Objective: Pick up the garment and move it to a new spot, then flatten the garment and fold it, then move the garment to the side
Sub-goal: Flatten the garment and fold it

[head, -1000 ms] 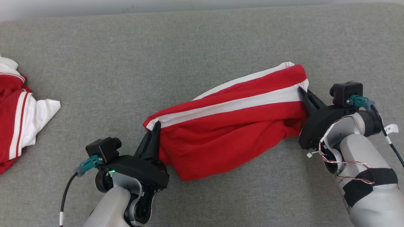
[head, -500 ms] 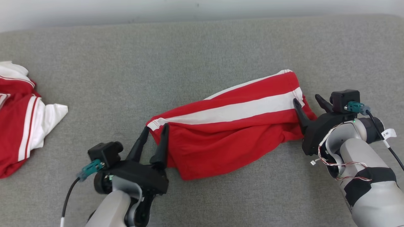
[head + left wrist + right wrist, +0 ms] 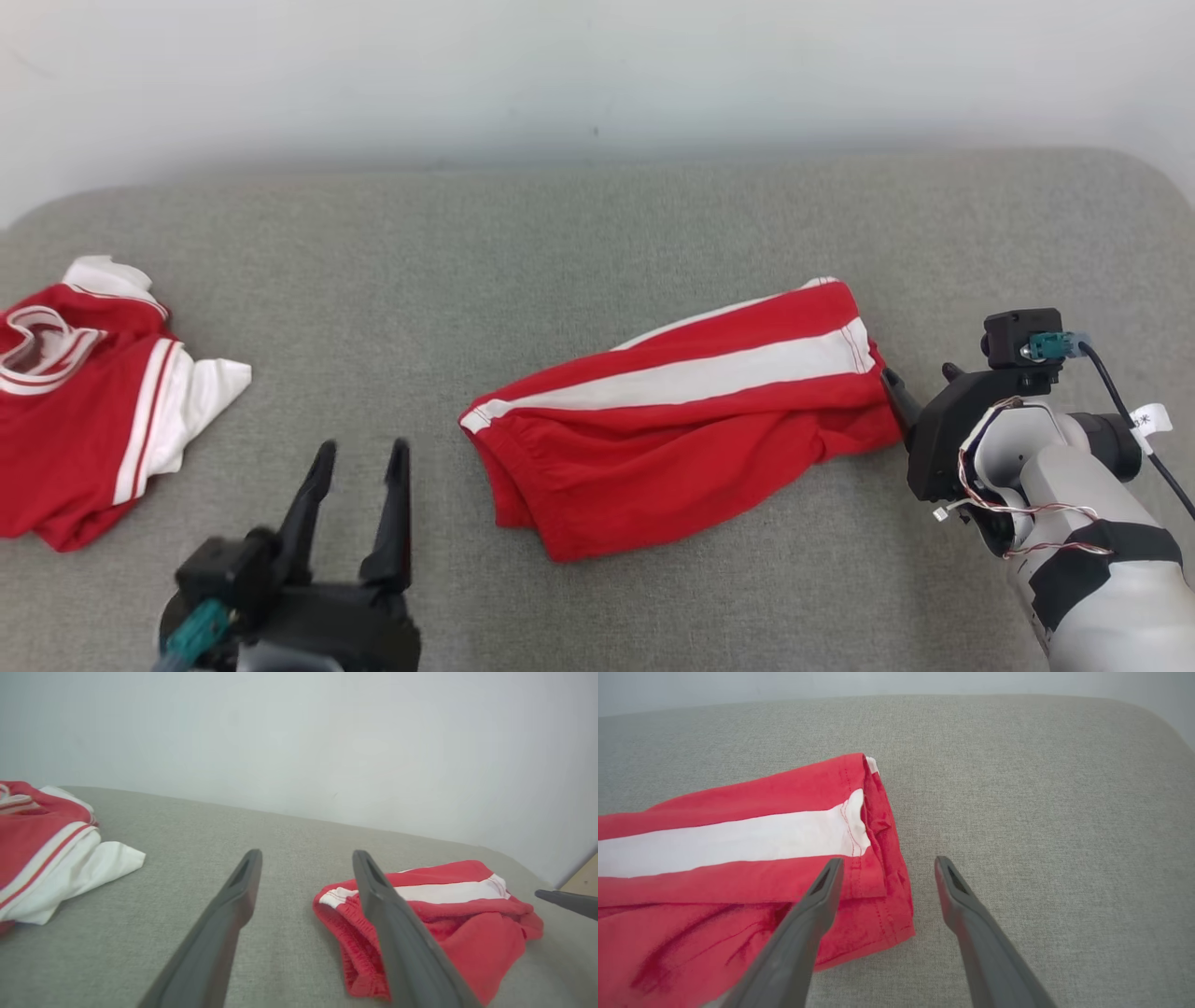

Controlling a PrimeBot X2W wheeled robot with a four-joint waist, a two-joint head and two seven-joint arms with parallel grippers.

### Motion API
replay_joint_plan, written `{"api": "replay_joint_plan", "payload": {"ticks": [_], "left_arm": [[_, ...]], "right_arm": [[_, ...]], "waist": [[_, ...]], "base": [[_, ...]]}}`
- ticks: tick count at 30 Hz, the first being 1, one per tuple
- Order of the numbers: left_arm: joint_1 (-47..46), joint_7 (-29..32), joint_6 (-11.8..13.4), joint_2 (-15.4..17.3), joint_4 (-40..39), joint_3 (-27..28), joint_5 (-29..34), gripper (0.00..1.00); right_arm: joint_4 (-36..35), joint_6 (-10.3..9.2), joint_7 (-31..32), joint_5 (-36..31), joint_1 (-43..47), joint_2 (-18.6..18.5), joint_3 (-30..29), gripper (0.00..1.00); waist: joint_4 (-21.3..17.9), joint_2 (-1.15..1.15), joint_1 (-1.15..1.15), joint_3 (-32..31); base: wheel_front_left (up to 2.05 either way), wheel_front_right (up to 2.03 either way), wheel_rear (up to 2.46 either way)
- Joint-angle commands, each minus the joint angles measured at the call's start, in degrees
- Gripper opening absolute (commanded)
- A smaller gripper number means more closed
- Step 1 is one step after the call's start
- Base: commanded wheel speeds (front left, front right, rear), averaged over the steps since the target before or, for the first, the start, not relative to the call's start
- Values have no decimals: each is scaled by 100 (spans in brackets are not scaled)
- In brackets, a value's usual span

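the garment, a pair of red shorts, lies right of centre on the grey cushion, slanting from its low left end up to its right end. the left gripper hovers well apart from that left end with its 2 fingers spread wide and nothing between them. the right gripper sits just beside the right end, fingers likewise wide and empty. in the right wrist view 1 finger crosses over the cloth edge and the other over bare cushion, and whether either touches i cannot tell.

the step in hand looks like the flattening, since the lower half is bunched and puffy. to do it well, each gripper should probably come in low at its own end, pinch every layer near a corner, not just the top 1, then draw outward evenly so the slack runs out without dragging the whole piece.

the cloth looks thin, matte and limp, creasing in soft folds. a flat white stripe runs its length. the waistband at the left end is gathered and ribbed, thicker to grip; the hem at the right is stitched flat. the cushion is a coarse woven fabric with rounded corners, likely grippy. a second garment, red and white, lies crumpled far left
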Motion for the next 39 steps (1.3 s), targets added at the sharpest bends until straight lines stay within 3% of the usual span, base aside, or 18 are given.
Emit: {"api": "replay_joint_plan", "payload": {"ticks": [1,11,23,32,33,34,36,38,39], "left_arm": [[126,-3,-1,7,-46,61,114,100],[742,-4,-44,-261,-500,829,955,100],[646,-5,-213,-453,-579,1003,1361,100],[564,-5,-221,-492,-655,972,1376,100],[562,-5,-213,-495,-663,970,1372,100],[566,-5,-209,-496,-671,971,1368,100],[571,-5,-199,-498,-676,966,1362,100],[569,-5,-193,-497,-685,956,1325,100],[572,-5,-179,-498,-685,954,1310,100]], "right_arm": [[0,-15,48,59,18,-13,6,100],[239,-15,798,133,-306,-279,-113,100],[719,-15,940,-55,-770,-399,-505,100],[1083,-14,1407,-14,-731,-362,-556,100],[1107,-14,1487,-17,-716,-336,-523,94],[1096,-14,1552,5,-694,-298,-492,78],[1079,-3,1695,37,-635,-261,-427,35],[1014,-2,1732,70,-588,-277,-384,0],[976,-3,1725,77,-570,-309,-365,0]], "waist": [[60,1,1,-129],[421,1,1,50],[886,1,1,613],[1031,1,1,801],[1033,1,1,808],[1031,1,1,812],[1022,1,1,810],[1001,1,1,799],[988,1,1,791]], "base": [[0,0,0],[0,0,0],[0,0,0],[0,0,0],[0,0,0],[0,0,0],[0,0,0],[0,0,0],[0,0,0]]}}
